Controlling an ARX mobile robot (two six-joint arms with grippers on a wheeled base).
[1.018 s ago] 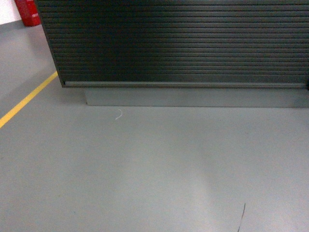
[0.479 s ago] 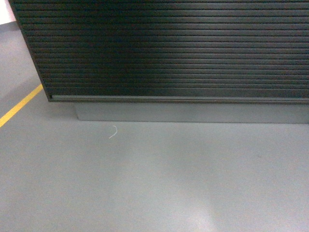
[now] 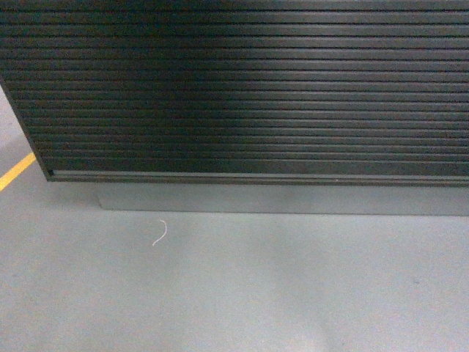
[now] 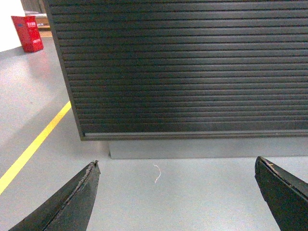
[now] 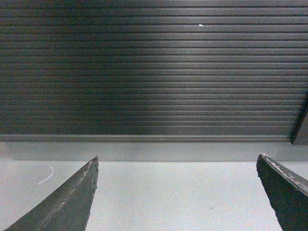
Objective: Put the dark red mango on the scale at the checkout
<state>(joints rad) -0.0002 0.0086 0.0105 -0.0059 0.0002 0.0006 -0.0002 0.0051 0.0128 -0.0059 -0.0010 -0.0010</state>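
Straight ahead in the head view stood the checkout (image 3: pixel 249 88), its horizontally ribbed black front filling the upper half of the frame from edge to edge. A pale strip ran along its lower edge, and a recessed grey plinth (image 3: pixel 278 199) sat beneath it. Grey floor (image 3: pixel 256 293) spread across the lower half. A short curl of white thread (image 3: pixel 160 233) lay on the floor just in front of the plinth, toward the left. A stretch of yellow floor line (image 3: pixel 16 170) showed at the left edge, beside the counter's corner. Neither arm appeared in this view, and neither the dark red mango nor the scale showed in it.

From the left wrist, the left gripper (image 4: pixel 178 192) was spread wide, its two dark fingers low at the left and right edges of the frame with nothing between them but bare floor. Beyond them stood the counter's left corner, with the thread on the floor near the plinth, the yellow line slanting along the left, and a red box (image 4: pixel 28 32) far off at the upper left.

From the right wrist, the right gripper (image 5: pixel 178 192) was likewise spread wide and held nothing. The ribbed front filled the frame above it, and the thread lay at the far left. The mango and scale could not be seen in either wrist view.
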